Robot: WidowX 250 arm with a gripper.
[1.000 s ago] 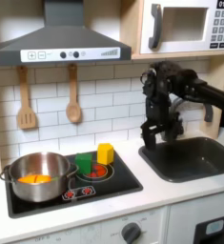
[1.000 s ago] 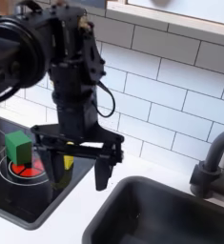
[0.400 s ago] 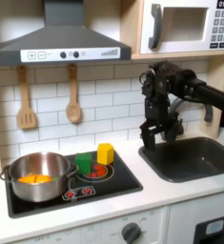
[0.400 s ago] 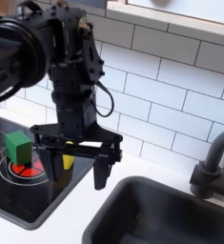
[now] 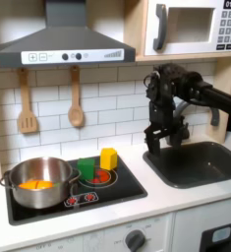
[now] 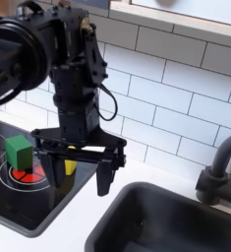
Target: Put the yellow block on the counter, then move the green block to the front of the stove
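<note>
fingers point(image 6: 76, 177) spread, empty, above counter point(image 6: 83, 219) | yellow block point(image 5: 108, 157), green block point(image 5: 87, 168) on stove point(image 5: 117, 182) | first exterior view: pot point(image 5: 38, 183)

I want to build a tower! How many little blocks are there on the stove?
2. The green block and the yellow block sit side by side on the stove, right of the pot. More could hide inside the pot.

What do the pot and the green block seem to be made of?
The pot looks like brushed steel: grey, with soft reflections on its wall. The green block looks like painted wood or plastic: flat, even colour and sharp edges, no grain visible, so I cannot tell which.
</note>
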